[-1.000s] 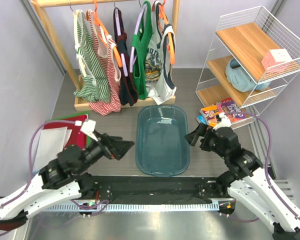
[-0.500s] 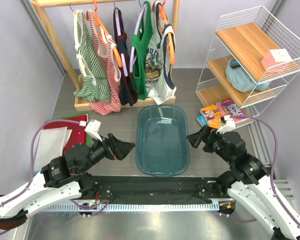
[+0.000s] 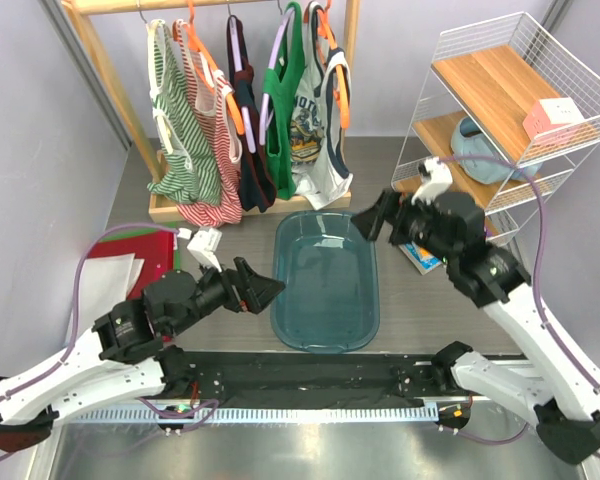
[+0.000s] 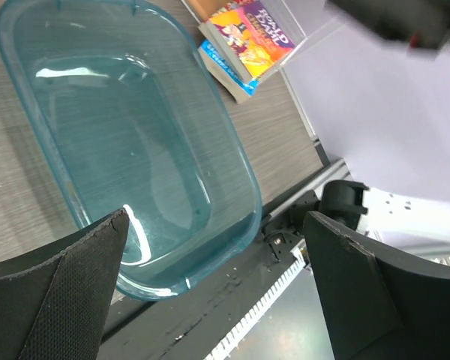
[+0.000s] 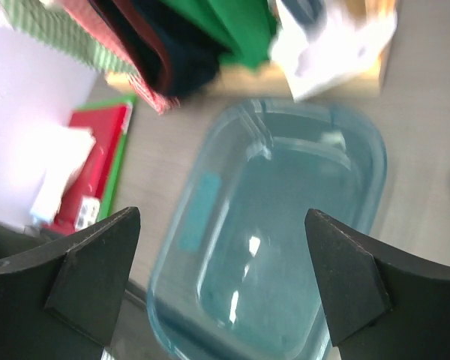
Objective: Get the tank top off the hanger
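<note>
Tank top (image 3: 315, 150) hangs untouched on its hanger (image 3: 341, 100) at twelve o'clock. My right gripper (image 3: 372, 222), spread and empty, has just risen toward it, so the approach has begun; left gripper (image 3: 258, 290) spread too.

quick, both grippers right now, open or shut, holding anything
left gripper: open, holding nothing
right gripper: open, holding nothing

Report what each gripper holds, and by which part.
Nothing is held: the left gripper and right gripper are open and empty; the tank top hangs untouched.
</note>
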`<state>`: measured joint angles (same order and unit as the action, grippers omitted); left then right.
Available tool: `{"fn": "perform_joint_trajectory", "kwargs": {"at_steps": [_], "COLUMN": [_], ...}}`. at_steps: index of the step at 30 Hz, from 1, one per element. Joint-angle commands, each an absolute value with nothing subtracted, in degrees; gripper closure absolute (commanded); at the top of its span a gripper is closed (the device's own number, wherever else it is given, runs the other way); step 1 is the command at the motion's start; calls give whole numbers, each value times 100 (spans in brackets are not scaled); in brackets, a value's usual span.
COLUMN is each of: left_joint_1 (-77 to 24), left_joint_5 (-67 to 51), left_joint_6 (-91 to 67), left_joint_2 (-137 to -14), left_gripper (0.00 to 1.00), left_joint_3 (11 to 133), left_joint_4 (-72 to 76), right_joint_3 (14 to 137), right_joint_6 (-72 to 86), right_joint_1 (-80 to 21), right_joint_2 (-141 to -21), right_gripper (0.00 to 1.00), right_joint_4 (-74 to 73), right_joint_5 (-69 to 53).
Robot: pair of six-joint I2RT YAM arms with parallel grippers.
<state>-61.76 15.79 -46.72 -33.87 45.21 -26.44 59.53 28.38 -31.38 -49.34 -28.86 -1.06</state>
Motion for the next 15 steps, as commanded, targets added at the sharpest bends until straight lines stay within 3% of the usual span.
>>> {"fn": "perform_joint_trajectory", "kwargs": {"at_steps": [1, 6, 15], "left_joint_1": [-6187, -6179, -6187], "left_joint_5": [1301, 915, 993], "left_joint_6": [-4684, -4930, -5027], "left_joint_2": [-3226, -2848, -2593], "left_gripper": [3, 7, 6], "left_joint_3": [4483, 4298, 4570], "left_joint_4": [-2583, -2479, -3094], "right_joint_3": [7222, 8550, 10291], "right_joint_6": [2129, 1478, 879], "right_joint_1": [-3155, -3164, -3155], "right_joint_2": [-5824, -6520, -7812], "right_gripper": [5, 9, 26], "right_joint_4": [-2601, -2707, -2733], "right_joint_5": [324, 1080, 564]}}
